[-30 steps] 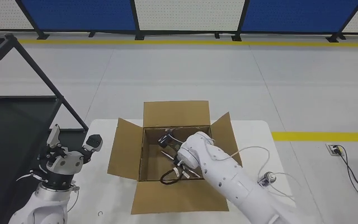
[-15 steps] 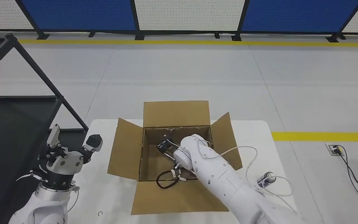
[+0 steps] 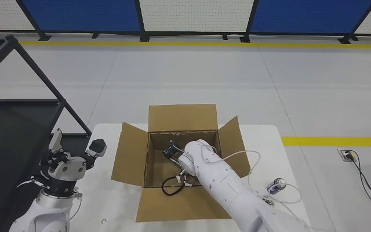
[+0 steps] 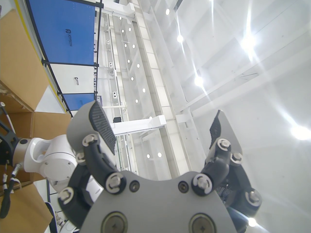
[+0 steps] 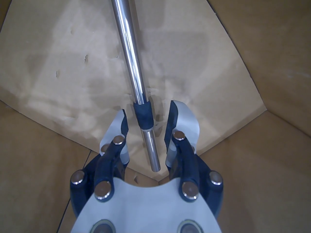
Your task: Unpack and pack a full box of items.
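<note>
An open cardboard box (image 3: 174,119) stands on the white table, its flaps spread out. My right arm reaches down into it. In the right wrist view my right gripper (image 5: 148,115) is open, its fingers on either side of a shiny metal rod (image 5: 126,37) with a black band, not touching it. The rod lies on the box floor (image 5: 73,73). A black cable loop (image 3: 169,185) hangs from my right arm's wrist over the box's near part. My left gripper (image 3: 74,151) is at the table's left edge, pointing up, open and empty (image 4: 158,120).
A small can (image 3: 276,185) with a white cable lies on the table right of the box. A dark frame and bin (image 3: 29,122) stand left of the table. The box walls close in around my right gripper.
My right arm has shifted slightly left and deeper into the box. The can on the right is still in sight. The left arm has not moved.
</note>
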